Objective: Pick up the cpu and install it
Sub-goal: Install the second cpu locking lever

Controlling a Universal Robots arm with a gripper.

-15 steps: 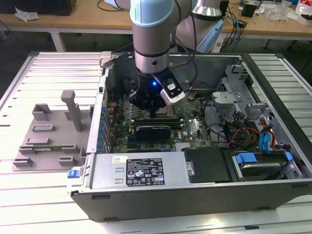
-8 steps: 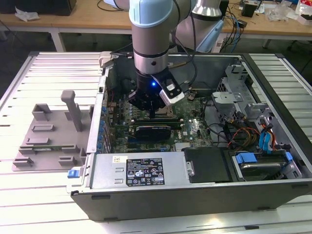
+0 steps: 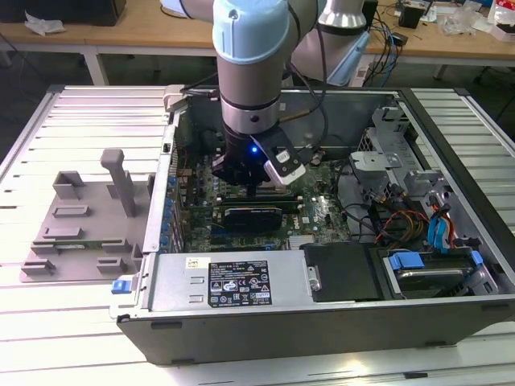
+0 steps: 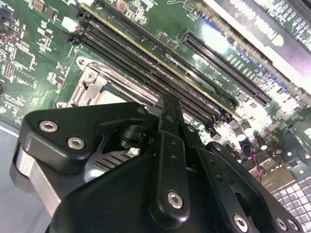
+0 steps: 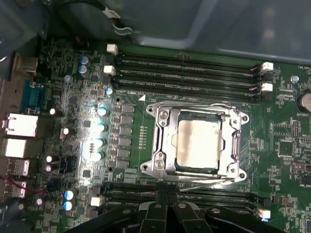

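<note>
The computer case (image 3: 322, 322) is lying open on the slatted table (image 3: 48, 121), with a fixture tray (image 3: 76, 225) sitting just beside it toward the exterior view's left. The motherboard (image 3: 314, 213) is lying flat inside the case, and the drive bays (image 3: 434, 241) are sitting toward the exterior view's right of it. The arm is reaching down into the case, with the gripper (image 3: 253, 186) hanging over the board. In the first wrist view, the cpu (image 5: 197, 144) is sitting in the socket frame (image 5: 160, 141), with memory slots (image 5: 189, 73) running along two opposite sides of the socket. A row of capacitors (image 5: 99, 133) is standing beside the socket, with the rear ports (image 5: 19, 136) beyond them at the board's edge.
</note>
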